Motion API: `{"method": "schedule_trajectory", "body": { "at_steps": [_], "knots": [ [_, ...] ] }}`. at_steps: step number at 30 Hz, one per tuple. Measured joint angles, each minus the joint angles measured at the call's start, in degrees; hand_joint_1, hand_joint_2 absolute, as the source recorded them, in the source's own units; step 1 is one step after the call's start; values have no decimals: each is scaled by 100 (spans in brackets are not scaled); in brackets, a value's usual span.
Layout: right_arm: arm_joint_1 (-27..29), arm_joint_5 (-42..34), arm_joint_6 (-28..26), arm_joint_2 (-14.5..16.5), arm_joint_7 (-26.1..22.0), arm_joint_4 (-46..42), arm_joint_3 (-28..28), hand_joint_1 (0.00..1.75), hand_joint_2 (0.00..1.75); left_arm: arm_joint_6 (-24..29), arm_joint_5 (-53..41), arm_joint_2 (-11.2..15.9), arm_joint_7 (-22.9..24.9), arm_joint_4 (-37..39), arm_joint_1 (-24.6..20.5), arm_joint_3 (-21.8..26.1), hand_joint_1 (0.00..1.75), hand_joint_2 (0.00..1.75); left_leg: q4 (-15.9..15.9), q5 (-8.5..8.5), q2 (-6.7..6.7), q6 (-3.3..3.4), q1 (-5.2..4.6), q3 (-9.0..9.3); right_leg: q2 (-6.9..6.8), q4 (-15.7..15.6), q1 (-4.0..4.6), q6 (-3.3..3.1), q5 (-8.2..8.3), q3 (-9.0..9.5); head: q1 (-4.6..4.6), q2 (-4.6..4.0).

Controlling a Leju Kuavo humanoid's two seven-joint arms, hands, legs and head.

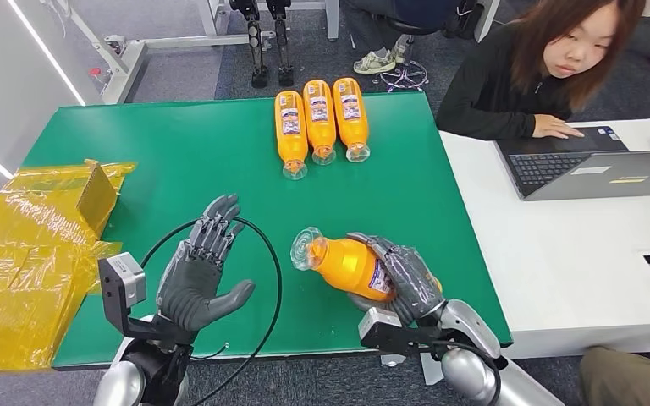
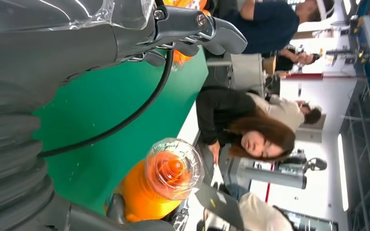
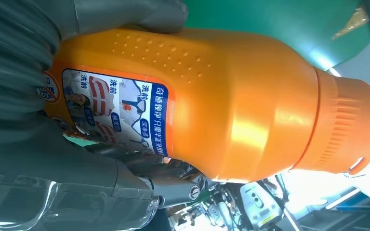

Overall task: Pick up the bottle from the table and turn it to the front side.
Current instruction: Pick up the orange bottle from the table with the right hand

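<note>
Silver arms, rounded metal shells at forearms. Left hand and right hand: dark grey, segmented fingers, thick grey thumbs. Boxy grey camera module at left wrist. Black cable loops beside left hand. Ribbed grey wrist cover, silver screws.

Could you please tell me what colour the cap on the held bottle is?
Clear over orange: the bottle in the right hand has a transparent cap, best seen in the left wrist view.
</note>
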Motion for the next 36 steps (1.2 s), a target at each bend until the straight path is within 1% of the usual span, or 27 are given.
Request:
{"method": "schedule_trajectory", "body": {
  "at_steps": [4,8,18,24,28,36],
  "knots": [
    [148,53,-155,14,-90,-152,-20,175,175,-39,47,16,20,137,-111,-78,0,175,0,0,0,0,0,-2,0,1,0,0,0,0,-1,-2],
    [229,147,-276,101,-133,-305,-20,175,175,-32,59,16,21,315,-220,-110,0,175,0,0,0,0,0,-2,0,1,0,0,0,0,0,-2],
    [181,234,-324,538,-174,-720,11,175,175,61,28,-125,12,649,-376,-163,0,175,0,1,2,0,0,-3,1,4,0,0,0,0,-1,-1],
    [-70,162,-222,797,-184,-780,61,175,175,79,62,-160,-24,703,-351,-230,0,175,0,1,3,-1,0,-3,0,6,0,0,0,0,0,-1],
    [-130,108,-147,904,-211,-780,88,175,175,79,75,-160,-45,675,-288,-265,0,175,0,1,3,-1,0,-5,0,6,0,0,0,0,0,-2],
    [-237,-22,138,1163,-279,-715,220,175,175,145,86,-129,-59,288,-109,-331,0,175,0,2,2,-2,0,-9,0,7,0,-1,0,-5,0,-2]
  ]
}}
